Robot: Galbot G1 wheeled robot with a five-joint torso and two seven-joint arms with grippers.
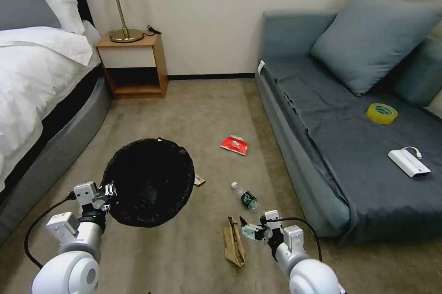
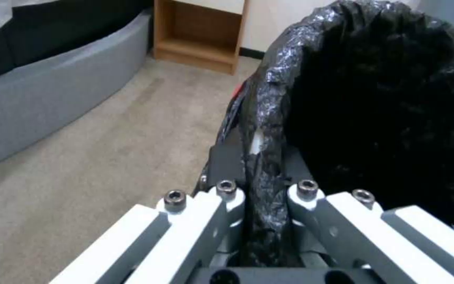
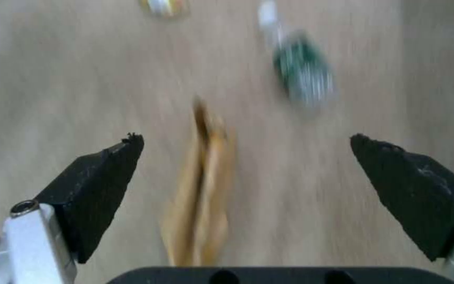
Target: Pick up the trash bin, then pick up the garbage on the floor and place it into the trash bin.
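Note:
My left gripper point(image 1: 108, 191) is shut on the rim of the black lined trash bin point(image 1: 148, 181), holding it tilted above the carpet; the pinched liner rim point(image 2: 261, 165) runs between its fingers. Garbage lies on the floor: a crumpled brown paper point(image 1: 233, 241), a small clear bottle with a green label point(image 1: 246, 198), a flat red packet point(image 1: 234, 144) and a brown-gold wrapper point(image 1: 199, 180) half hidden behind the bin. My right gripper point(image 1: 243, 228) is open just above the brown paper point(image 3: 201, 193), which lies between its black fingertips point(image 3: 98, 181), with the bottle point(image 3: 300, 75) beyond.
A grey sofa point(image 1: 322, 156) flanks the right side, carrying a yellow tape roll point(image 1: 381, 113) and a white box with a cable point(image 1: 409, 162). A bed point(image 1: 41, 82) borders the left. A wooden nightstand point(image 1: 133, 64) with a lamp stands at the far wall. Open carpet lies between.

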